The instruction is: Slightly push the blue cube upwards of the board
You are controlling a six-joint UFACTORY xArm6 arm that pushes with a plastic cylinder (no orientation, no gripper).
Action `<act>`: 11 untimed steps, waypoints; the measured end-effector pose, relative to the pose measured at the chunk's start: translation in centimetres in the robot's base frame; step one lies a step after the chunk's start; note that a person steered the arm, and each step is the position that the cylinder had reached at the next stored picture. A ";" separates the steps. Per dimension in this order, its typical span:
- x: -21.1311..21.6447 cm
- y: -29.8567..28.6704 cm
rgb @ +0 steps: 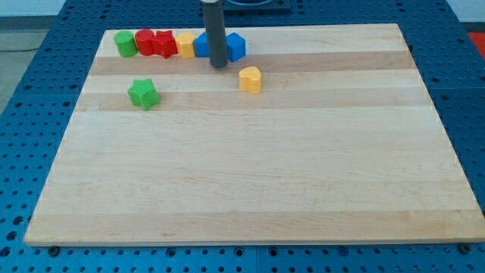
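The blue cube (236, 46) sits near the board's top edge, just right of my rod. My tip (218, 64) rests on the board directly below the gap between the blue cube and another blue block (201, 45), which the rod partly hides. The tip is at the cube's lower left, very close; I cannot tell if it touches.
A row along the view's top left holds a green cylinder (125, 43), a red cylinder (144, 41), a red star-like block (164, 43) and a yellow block (186, 45). A yellow heart-like block (250, 80) lies below right of the tip. A green star (142, 93) lies at left.
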State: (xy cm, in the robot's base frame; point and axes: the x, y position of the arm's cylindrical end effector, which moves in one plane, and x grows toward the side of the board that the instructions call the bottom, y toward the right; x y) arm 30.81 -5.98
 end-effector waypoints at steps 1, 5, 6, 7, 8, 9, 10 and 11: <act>1.2 3.1; -2.0 5.9; -2.0 5.6; -2.5 5.5; -2.9 5.0; -2.5 3.8; -2.5 2.8; -2.9 2.7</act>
